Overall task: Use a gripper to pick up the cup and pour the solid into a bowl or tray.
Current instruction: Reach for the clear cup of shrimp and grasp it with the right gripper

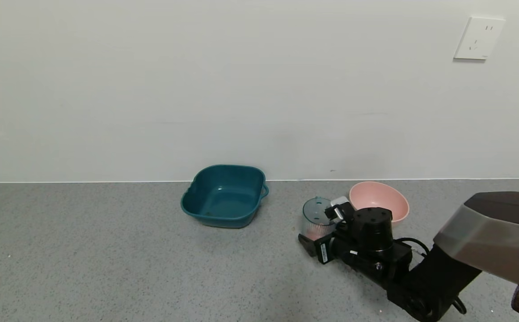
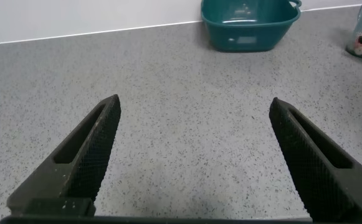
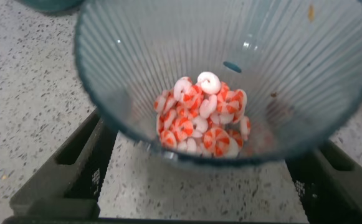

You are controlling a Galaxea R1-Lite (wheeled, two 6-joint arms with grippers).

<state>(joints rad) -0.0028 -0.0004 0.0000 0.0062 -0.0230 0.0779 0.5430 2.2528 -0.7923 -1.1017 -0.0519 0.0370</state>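
Observation:
The blue-tinted ribbed cup [image 1: 315,213] stands upright on the grey speckled floor, right of the dark teal basin [image 1: 217,218]. White and orange-red round pieces [image 3: 202,118] lie in its bottom. My right gripper [image 1: 319,229] is low at the cup with one black finger on each side of it. The fingers [image 3: 84,165] are spread wide, and floor shows between them below the cup [image 3: 137,56]. My left gripper [image 2: 193,106] is open and empty above bare floor. From it the basin [image 2: 249,38] shows far off.
A round pink bowl [image 1: 382,197] sits to the right of the cup, touching distance from my right wrist. The white wall runs along the back, just behind the basin. A white socket plate [image 1: 479,38] is high on the wall.

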